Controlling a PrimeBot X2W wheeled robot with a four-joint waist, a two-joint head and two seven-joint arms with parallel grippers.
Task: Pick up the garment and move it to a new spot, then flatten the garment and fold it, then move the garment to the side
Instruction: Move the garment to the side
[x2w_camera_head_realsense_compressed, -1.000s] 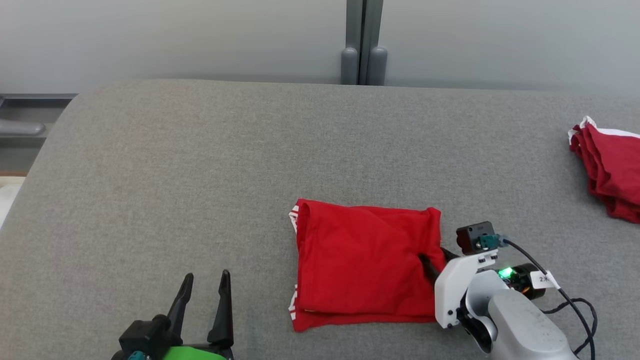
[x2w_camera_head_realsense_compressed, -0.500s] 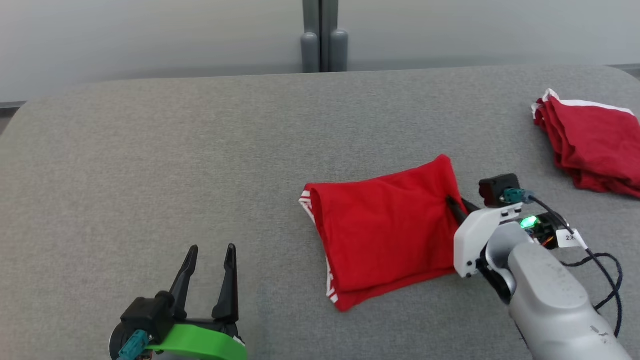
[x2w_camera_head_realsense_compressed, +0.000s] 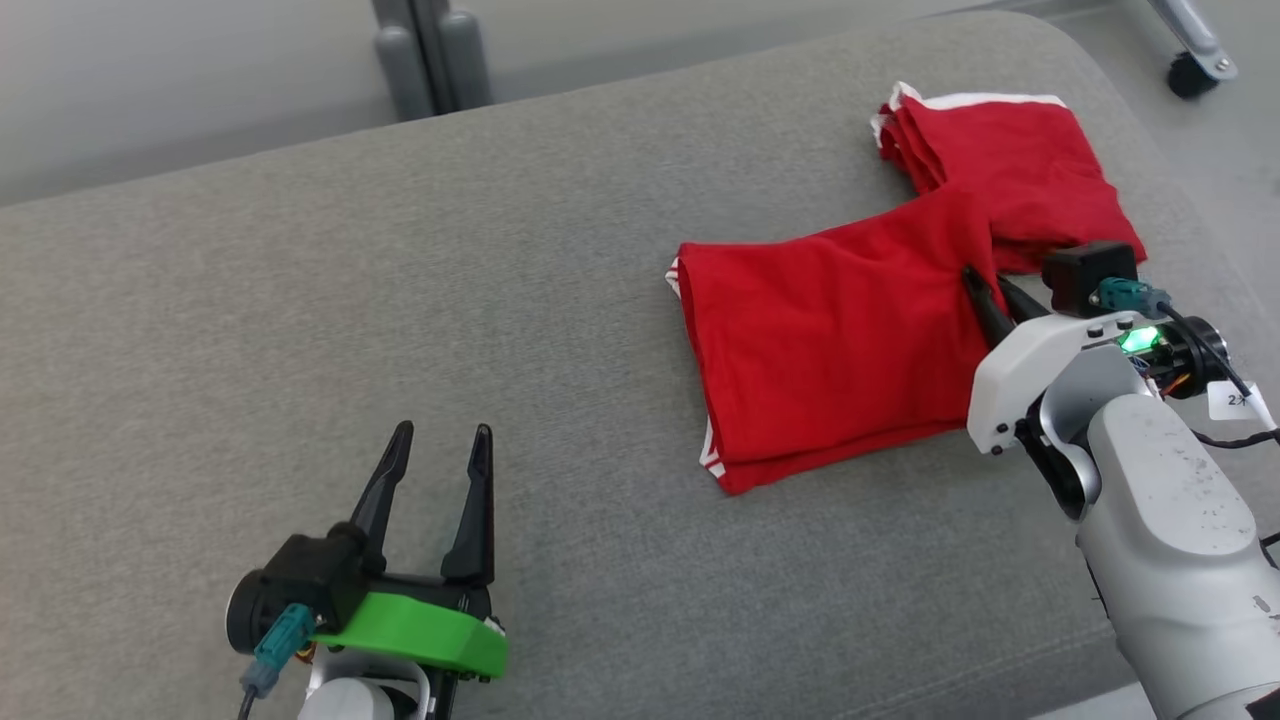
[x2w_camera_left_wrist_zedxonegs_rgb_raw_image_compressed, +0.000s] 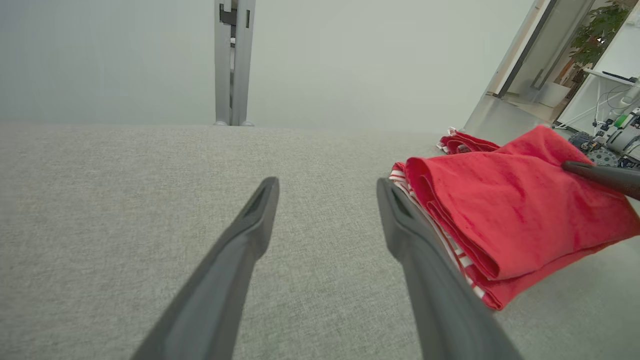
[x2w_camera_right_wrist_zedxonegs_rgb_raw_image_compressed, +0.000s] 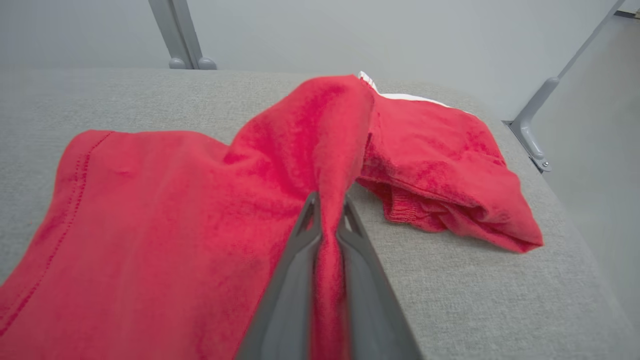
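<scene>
The garment (x2w_camera_head_realsense_compressed: 830, 350) is a folded bright red shirt with white striped trim along its left edge, lying on the grey padded table (x2w_camera_head_realsense_compressed: 400, 250) right of centre. My right gripper (x2w_camera_head_realsense_compressed: 985, 290) is shut on its right edge, pinching a raised ridge of red fabric (x2w_camera_right_wrist_zedxonegs_rgb_raw_image_compressed: 327, 150) between the fingers (x2w_camera_right_wrist_zedxonegs_rgb_raw_image_compressed: 295, 260). The lifted corner reaches up to a second red cloth. My left gripper (x2w_camera_head_realsense_compressed: 435, 440) stands open over bare table at the lower left, well apart from the garment (x2w_camera_left_wrist_zedxonegs_rgb_raw_image_compressed: 500, 220), with nothing between its fingers (x2w_camera_left_wrist_zedxonegs_rgb_raw_image_compressed: 260, 210).
A second, crumpled red cloth with a white edge (x2w_camera_head_realsense_compressed: 1010, 160) lies at the table's back right corner, touching the garment's raised corner. The table's rounded right edge (x2w_camera_head_realsense_compressed: 1150, 120) is close behind it. A grey post (x2w_camera_head_realsense_compressed: 430, 50) stands beyond the far edge.
My right gripper closed on the garment's right edge and dragged it rightward until it meets the second red cloth. The head camera turned right. The left gripper stayed open.
</scene>
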